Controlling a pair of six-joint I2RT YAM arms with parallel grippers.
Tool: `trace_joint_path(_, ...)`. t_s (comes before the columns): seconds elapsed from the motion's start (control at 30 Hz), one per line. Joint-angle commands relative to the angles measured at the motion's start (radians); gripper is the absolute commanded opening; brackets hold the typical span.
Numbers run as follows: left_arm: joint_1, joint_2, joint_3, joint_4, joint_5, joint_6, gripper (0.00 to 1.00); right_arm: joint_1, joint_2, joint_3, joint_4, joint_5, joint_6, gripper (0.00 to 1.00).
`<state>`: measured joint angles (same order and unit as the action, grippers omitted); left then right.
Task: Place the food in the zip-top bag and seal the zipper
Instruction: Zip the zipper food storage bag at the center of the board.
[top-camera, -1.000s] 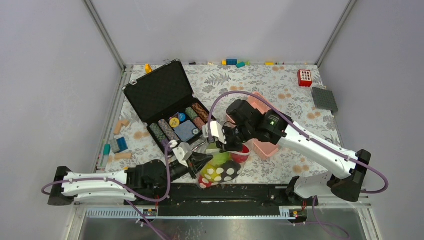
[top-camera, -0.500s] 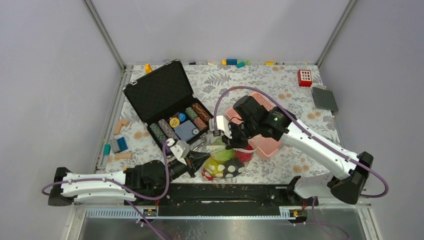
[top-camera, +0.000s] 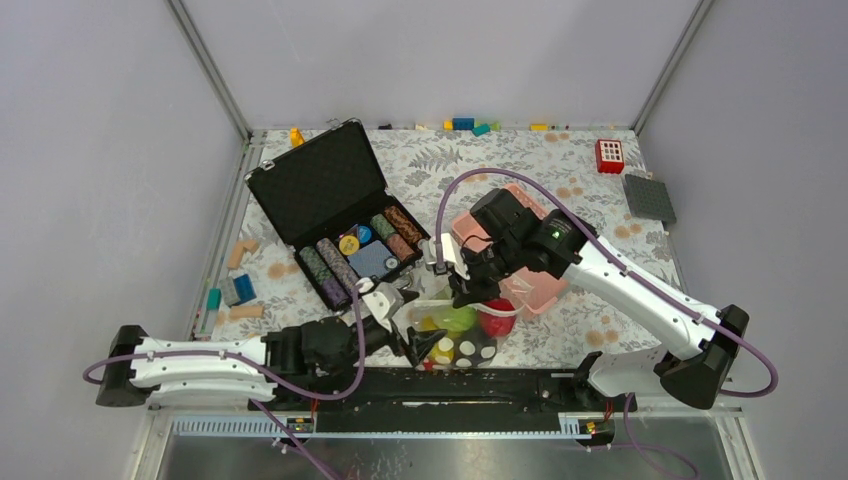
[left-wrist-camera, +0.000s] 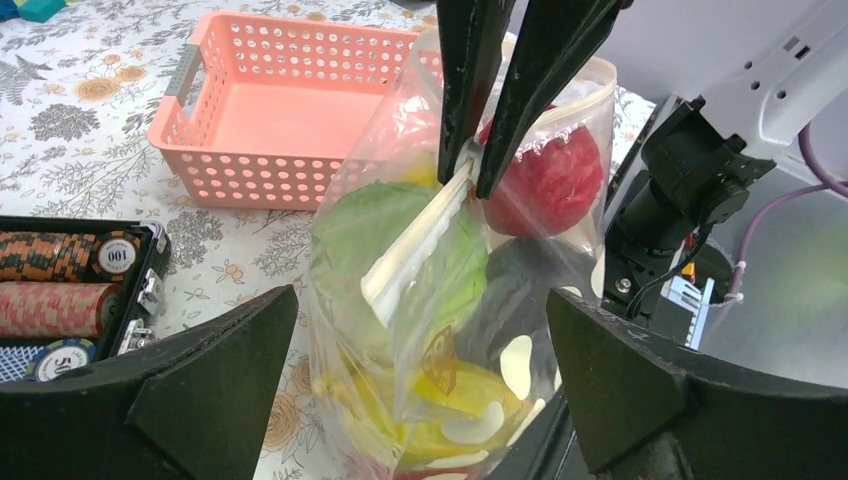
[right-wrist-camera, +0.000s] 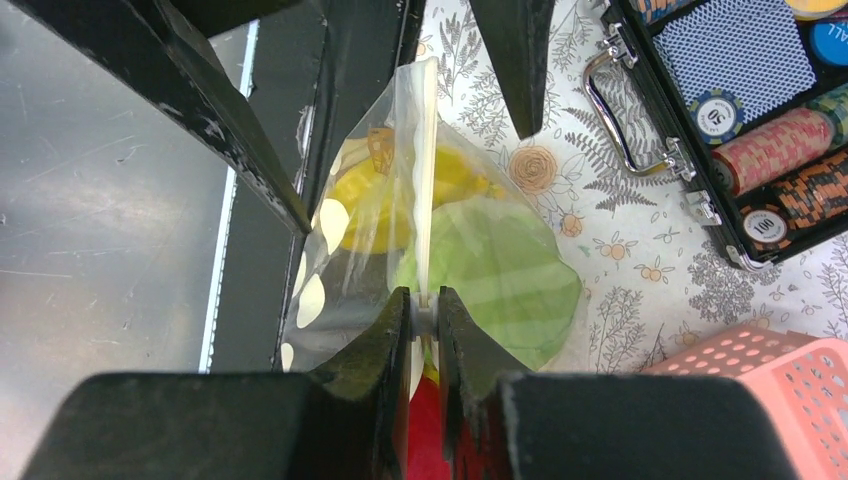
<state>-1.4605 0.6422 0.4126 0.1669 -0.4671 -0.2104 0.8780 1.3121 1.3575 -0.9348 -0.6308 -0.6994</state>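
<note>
The zip-top bag (top-camera: 455, 338) stands at the table's near edge with food inside: a green cabbage (left-wrist-camera: 372, 222), a red apple (left-wrist-camera: 552, 183) and yellow bananas (left-wrist-camera: 472, 402). Its black dotted patch faces the near side. My right gripper (right-wrist-camera: 425, 308) comes down from above and is shut on the zipper (right-wrist-camera: 426, 200), pinching it near the apple end. My left gripper (left-wrist-camera: 420, 400) is open wide, one finger on either side of the bag's lower part, not pressing it. From above, the right gripper (top-camera: 463, 292) sits over the bag's top and the left gripper (top-camera: 412, 326) at its left.
A pink slatted basket (top-camera: 530, 285) lies right behind the bag. An open black case of poker chips (top-camera: 345, 215) is to the far left of it. Small blocks (top-camera: 232, 288) lie at the left edge, with a red block (top-camera: 609, 155) and a grey plate (top-camera: 648, 197) at the far right.
My left gripper has opened and let go of the bag. The bag has swung from tilted to more upright and shifted right. The right gripper has stayed shut on the zipper.
</note>
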Motion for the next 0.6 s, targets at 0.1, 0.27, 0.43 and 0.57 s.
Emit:
trace_joint_path(0.1, -0.005, 0.072, 0.057, 0.133, 0.041, 0.088, 0.99, 0.017, -0.013, 0.055, -0.027, -0.077, -0.044, 0.0)
trace_joint_path(0.27, -0.003, 0.115, 0.077, 0.149, 0.043, 0.118, 0.99, 0.021, -0.006, 0.056, -0.067, -0.086, -0.088, 0.0)
trace_joint_path(0.43, 0.002, 0.122, 0.087, 0.151, 0.035, 0.134, 0.99, 0.021, 0.015, 0.07, -0.11, -0.085, -0.121, 0.0)
trace_joint_path(0.57, 0.004, 0.11, 0.086, 0.147, 0.076, 0.147, 0.99, 0.021, 0.022, 0.078, -0.106, -0.075, -0.118, 0.0)
